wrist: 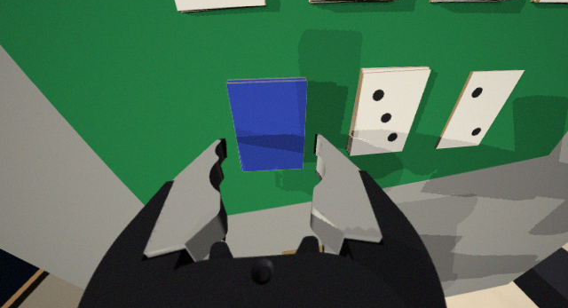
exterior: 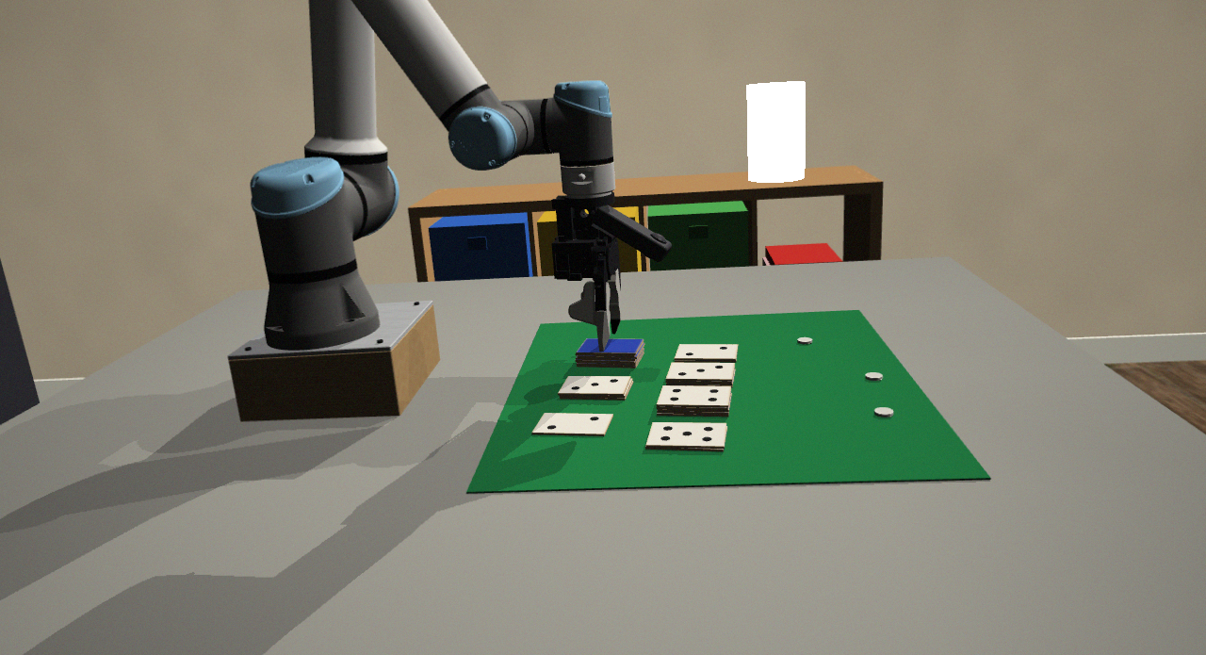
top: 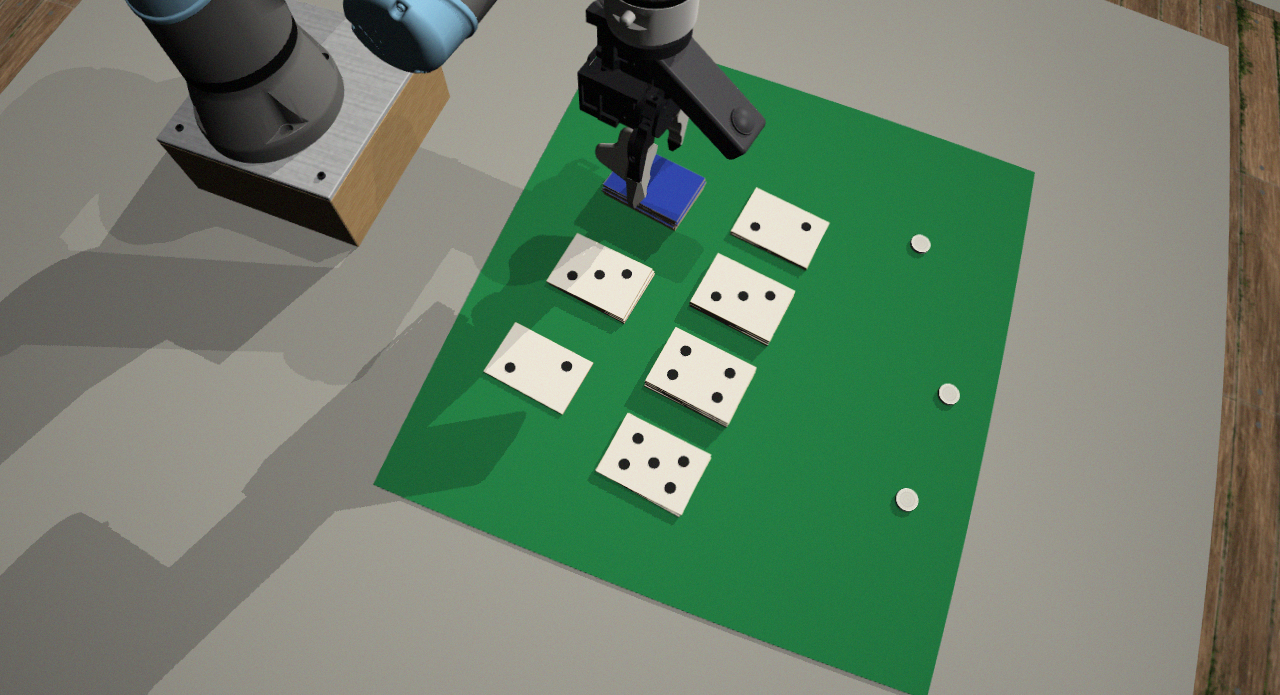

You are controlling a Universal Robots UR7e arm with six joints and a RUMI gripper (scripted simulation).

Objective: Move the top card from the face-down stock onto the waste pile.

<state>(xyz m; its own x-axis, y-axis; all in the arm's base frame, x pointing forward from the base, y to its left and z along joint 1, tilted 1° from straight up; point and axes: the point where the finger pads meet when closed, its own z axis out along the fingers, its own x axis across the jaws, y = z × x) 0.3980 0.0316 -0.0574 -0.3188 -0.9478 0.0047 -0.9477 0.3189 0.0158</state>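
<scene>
The face-down stock (top: 675,189) (exterior: 626,346) (wrist: 266,113) is a small stack with a blue top card, at the mat's corner nearest the robot base. The waste pile (top: 599,276) (exterior: 594,386) (wrist: 386,110), topped by a white three-dot card, lies right beside it in the same row. My gripper (top: 637,197) (exterior: 603,344) (wrist: 271,138) points straight down over the stock's near end. Its fingers are half open, one on each side of the blue card's width, with the tips about level with the top card. They do not press on the card.
A two-dot card (top: 537,367) lies further along the same row on the green mat (top: 850,377). A second row has several white dotted piles, from a two-dot card (top: 779,226) to a five-dot card (top: 653,463). Three white discs (top: 948,393) lie along the mat's far side. The robot base (top: 268,109) stands to the left.
</scene>
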